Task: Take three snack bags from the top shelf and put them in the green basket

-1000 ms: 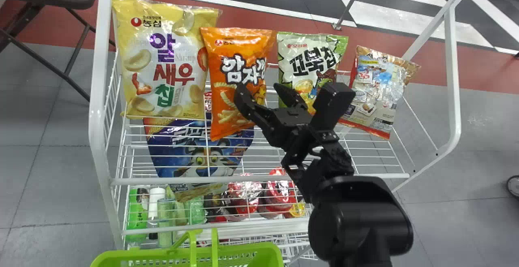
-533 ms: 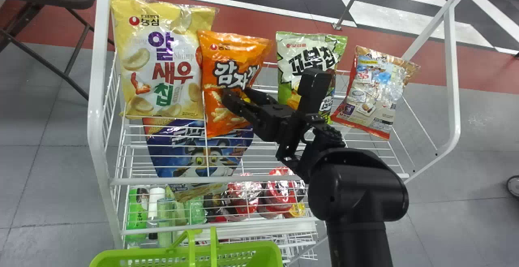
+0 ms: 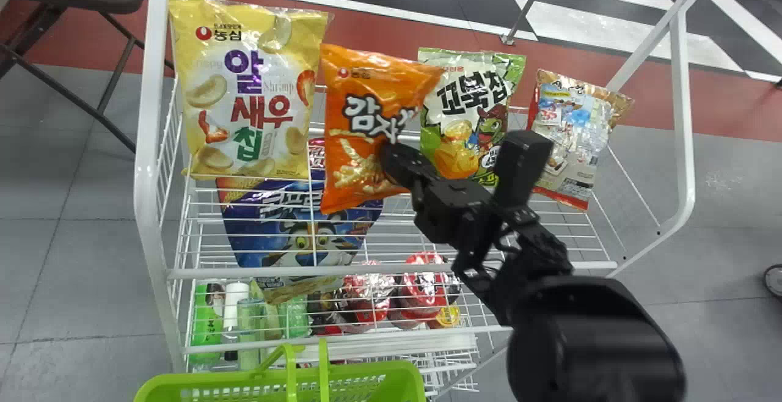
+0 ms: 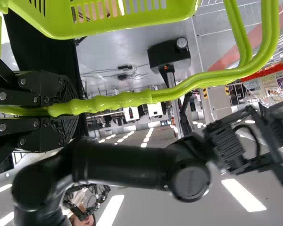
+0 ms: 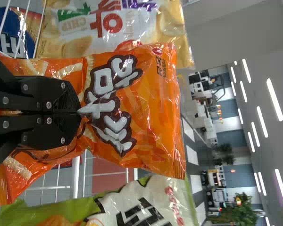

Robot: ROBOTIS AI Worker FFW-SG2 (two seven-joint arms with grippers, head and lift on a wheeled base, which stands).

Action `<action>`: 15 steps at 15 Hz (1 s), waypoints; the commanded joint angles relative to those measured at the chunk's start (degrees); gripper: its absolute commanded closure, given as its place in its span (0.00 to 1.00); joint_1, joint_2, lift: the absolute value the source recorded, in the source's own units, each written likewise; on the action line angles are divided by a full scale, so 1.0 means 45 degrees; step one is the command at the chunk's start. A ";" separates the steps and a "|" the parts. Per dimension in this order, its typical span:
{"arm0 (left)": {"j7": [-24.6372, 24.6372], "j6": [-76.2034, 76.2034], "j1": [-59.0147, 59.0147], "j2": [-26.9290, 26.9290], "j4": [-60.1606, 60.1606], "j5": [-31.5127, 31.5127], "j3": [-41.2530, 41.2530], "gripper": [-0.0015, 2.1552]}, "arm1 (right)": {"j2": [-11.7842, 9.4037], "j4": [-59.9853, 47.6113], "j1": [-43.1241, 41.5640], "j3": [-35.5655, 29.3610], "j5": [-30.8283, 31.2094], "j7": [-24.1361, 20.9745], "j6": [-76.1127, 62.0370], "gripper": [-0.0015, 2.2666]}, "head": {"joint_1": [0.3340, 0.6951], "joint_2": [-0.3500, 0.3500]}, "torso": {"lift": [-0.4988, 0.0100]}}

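My right gripper pinches the orange bag, right of the yellow bag. Left gripper clamps the basket handle.

orange snack bag; yellow-and-white snack bag; lime-green basket; white wire rack.

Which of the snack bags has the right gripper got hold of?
The orange bag, between the yellow bag and the green-and-white bag. It alone is pinched in the right gripper, its film creased around the fingertips.
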 commanded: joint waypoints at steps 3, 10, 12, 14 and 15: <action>0.0112 -0.0039 -0.0103 -0.0049 0.0002 -0.0059 -0.0075 0.57 | 0.0011 -0.3159 0.3082 -0.1099 -0.1114 0.0179 -0.0866 0.99 | 1.00 0.00 | 0.89; 0.0230 -0.0781 0.0073 -0.0166 0.0002 -0.0078 -0.0172 0.57 | 0.0011 -0.5933 0.5777 -0.3462 -0.2422 0.2210 0.5345 0.99 | 1.00 0.00 | 0.89; 0.0249 -0.0937 0.0073 -0.0264 0.0041 -0.0117 -0.0172 0.57 | 0.0011 -0.6070 0.5992 -0.3619 -0.2442 0.2933 0.7845 0.99 | 1.00 0.00 | 0.89; 0.0249 -0.0937 0.0073 -0.0264 0.0021 -0.0117 -0.0192 0.57 | 0.0011 -0.6187 0.6012 -0.3619 -0.2657 0.3304 1.0814 0.99 | 1.00 0.00 | 0.89; 0.0230 -0.0937 0.0073 -0.0264 0.0021 -0.0117 -0.0192 0.57 | 0.0011 -0.6284 0.6012 -0.3619 -0.2813 0.3324 1.2559 0.99 | 1.00 0.00 | 0.89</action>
